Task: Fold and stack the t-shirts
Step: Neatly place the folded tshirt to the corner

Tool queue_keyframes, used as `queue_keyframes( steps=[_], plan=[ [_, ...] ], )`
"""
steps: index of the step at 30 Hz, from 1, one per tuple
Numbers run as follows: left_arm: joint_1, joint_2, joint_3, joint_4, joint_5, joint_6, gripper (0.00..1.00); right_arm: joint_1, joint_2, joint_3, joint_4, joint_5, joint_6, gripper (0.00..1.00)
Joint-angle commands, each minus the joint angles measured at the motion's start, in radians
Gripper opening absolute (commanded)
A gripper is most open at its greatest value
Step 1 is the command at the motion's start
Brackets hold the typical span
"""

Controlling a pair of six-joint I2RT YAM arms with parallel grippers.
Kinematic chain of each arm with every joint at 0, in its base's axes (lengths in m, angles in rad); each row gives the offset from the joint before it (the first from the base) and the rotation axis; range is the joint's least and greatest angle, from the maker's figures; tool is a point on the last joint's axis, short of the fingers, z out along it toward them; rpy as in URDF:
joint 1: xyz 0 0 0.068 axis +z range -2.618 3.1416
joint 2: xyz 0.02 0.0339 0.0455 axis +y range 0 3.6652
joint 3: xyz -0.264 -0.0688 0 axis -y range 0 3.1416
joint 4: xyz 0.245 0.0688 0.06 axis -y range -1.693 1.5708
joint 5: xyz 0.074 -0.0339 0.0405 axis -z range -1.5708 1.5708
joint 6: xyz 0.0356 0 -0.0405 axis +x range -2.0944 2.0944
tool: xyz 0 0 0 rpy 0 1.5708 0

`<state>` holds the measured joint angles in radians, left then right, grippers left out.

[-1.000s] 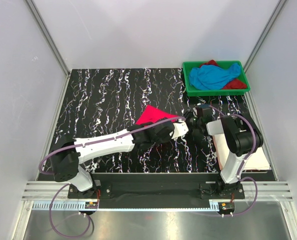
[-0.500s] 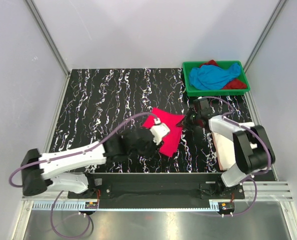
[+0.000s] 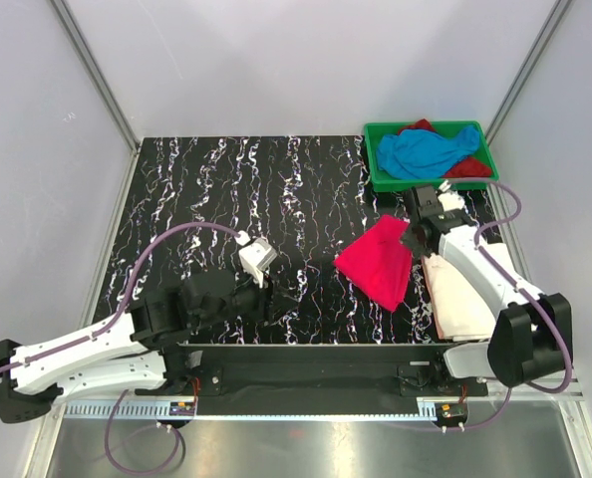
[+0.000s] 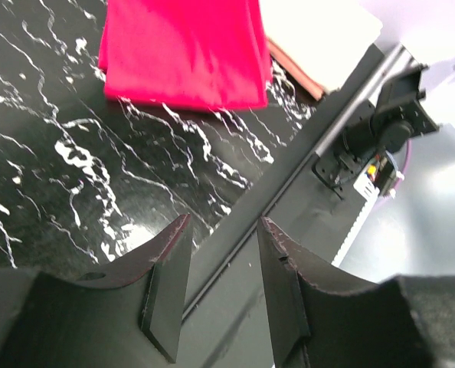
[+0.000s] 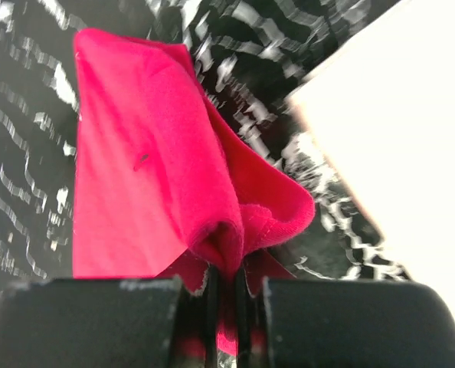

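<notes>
1. On the right side of the table, your right gripper is clamped on a bunched edge of the hot pink t-shirt. The cloth fills the narrow slit between its fingers.
2. That shirt is folded into a compact shape and spreads away from the pinch toward the table's middle. The pinched corner is raised, and the rest looks to lie on the black marbled surface.
3. Just beside it, toward the right edge, the white t-shirt lies folded flat. You cannot tell whether the two shirts touch.
4. Your left gripper sits near the front edge, left of centre and well apart from the pink shirt. Its jaws stand apart with nothing between them; the table, the front rail and the two shirts show beyond.
5. At the far right corner, the green tray holds the sky blue t-shirt, crumpled on top of the dark red t-shirt. The red one shows at the tray's back and right.
</notes>
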<state>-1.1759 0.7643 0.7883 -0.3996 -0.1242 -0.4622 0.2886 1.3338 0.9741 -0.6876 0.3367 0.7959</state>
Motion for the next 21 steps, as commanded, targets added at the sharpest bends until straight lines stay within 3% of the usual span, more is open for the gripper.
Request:
queue_keyframes(
  steps=[1,11,21],
  plan=[
    [0.004,-0.034,-0.001,0.032,0.063,-0.012,0.45,-0.006,0.027,0.154,-0.125,0.191,0.032,0.0],
    [0.062,-0.031,0.022,0.019,0.205,0.059,0.45,-0.031,0.114,0.426,-0.341,0.288,-0.015,0.0],
    [0.137,-0.011,0.029,0.005,0.353,0.108,0.45,-0.109,0.119,0.525,-0.348,0.227,-0.153,0.0]
  ],
)
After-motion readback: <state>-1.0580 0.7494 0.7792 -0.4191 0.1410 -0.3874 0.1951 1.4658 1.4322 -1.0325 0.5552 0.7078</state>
